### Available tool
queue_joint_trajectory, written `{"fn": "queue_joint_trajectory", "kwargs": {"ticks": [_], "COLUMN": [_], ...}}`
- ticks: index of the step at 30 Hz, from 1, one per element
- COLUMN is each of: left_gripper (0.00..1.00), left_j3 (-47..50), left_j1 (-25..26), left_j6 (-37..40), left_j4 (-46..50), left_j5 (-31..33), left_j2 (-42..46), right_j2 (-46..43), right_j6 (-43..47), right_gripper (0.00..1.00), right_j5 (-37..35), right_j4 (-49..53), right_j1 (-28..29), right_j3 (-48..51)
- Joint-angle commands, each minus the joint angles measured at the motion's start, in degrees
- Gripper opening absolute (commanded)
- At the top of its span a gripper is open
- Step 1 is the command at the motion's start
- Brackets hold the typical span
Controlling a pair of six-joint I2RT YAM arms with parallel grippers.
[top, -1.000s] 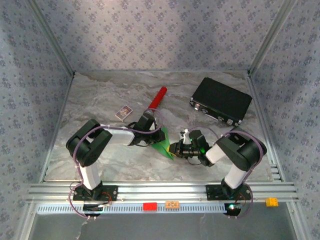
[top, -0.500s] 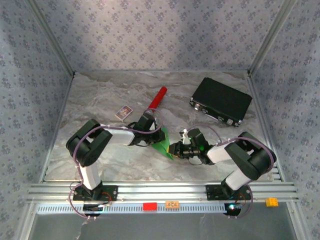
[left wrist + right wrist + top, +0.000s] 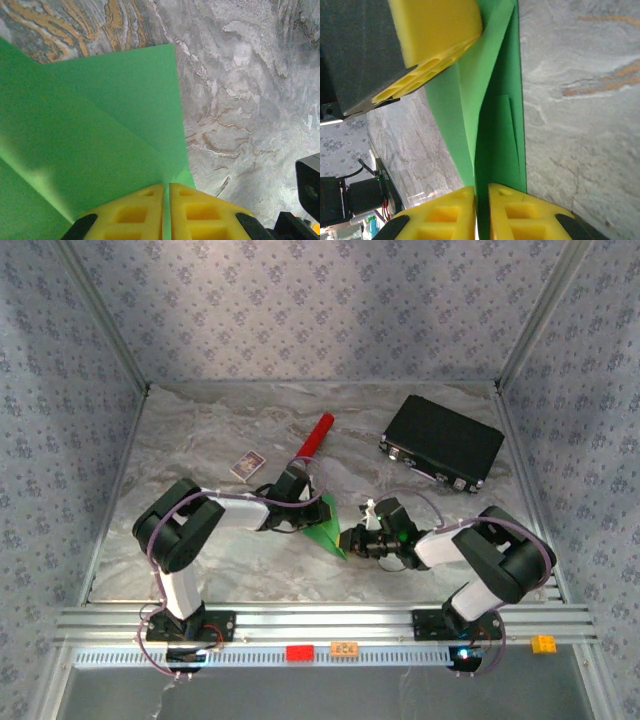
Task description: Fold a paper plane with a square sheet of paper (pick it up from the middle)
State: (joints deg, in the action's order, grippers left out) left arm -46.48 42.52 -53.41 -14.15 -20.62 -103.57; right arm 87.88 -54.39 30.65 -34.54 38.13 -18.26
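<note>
Bright green, plain paper (image 3: 100, 125). Yellow fingers (image 3: 125, 217) with black edges. Grey table (image 3: 200, 430) with swirly marble lines, some orange-brown. Black case (image 3: 442, 440). Red tube (image 3: 315, 436). Blue-grey walls (image 3: 300, 310) with tiny flower shapes. Black and white arms (image 3: 235, 512). Silver rail (image 3: 320, 623), a red block (image 3: 299, 652), a yellow block (image 3: 543, 643).

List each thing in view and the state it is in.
green paper, partly folded, gripped from one side
left fingers, shut on the green paper
right fingers, slightly open around the green paper
black case, closed, lying flat
red cylinder, lying on its side
small card, lying flat
</note>
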Motion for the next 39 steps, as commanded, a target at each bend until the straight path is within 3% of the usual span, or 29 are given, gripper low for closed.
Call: {"fn": "queue_joint_trajectory", "kwargs": {"ticks": [1,7,16,25,30,39], "left_gripper": [0.11,0.11,0.1,0.11,0.1,0.1], "left_j3": [-0.8,-0.7,-0.7,-0.6,-0.5,-0.6], "left_j1": [0.2,0.2,0.2,0.2,0.3,0.2], "left_j6": [0.9,0.8,0.8,0.8,0.8,0.8], "left_j4": [1.1,0.8,0.9,0.9,0.8,0.7], "left_j5": [0.0,-0.1,-0.1,0.0,-0.1,-0.3], "left_j2": [-2.2,-2.1,-2.1,-1.9,-2.1,-2.2], "right_j2": [-1.4,-2.9,-1.6,-5.2,-5.9,-2.5], "right_j6": [0.9,3.0,1.9,2.4,3.2,0.8], "right_gripper": [0.17,0.19,0.09,0.18,0.18,0.07], "right_j5": [-1.3,-1.9,-2.5,-3.0,-4.0,-3.2], "right_j4": [7.7,11.7,10.5,13.7,16.7,14.5], "right_j1": [0.4,0.4,0.2,0.1,0.0,-0.5], "right_j3": [1.8,2.1,4.0,3.8,4.0,6.0]}}
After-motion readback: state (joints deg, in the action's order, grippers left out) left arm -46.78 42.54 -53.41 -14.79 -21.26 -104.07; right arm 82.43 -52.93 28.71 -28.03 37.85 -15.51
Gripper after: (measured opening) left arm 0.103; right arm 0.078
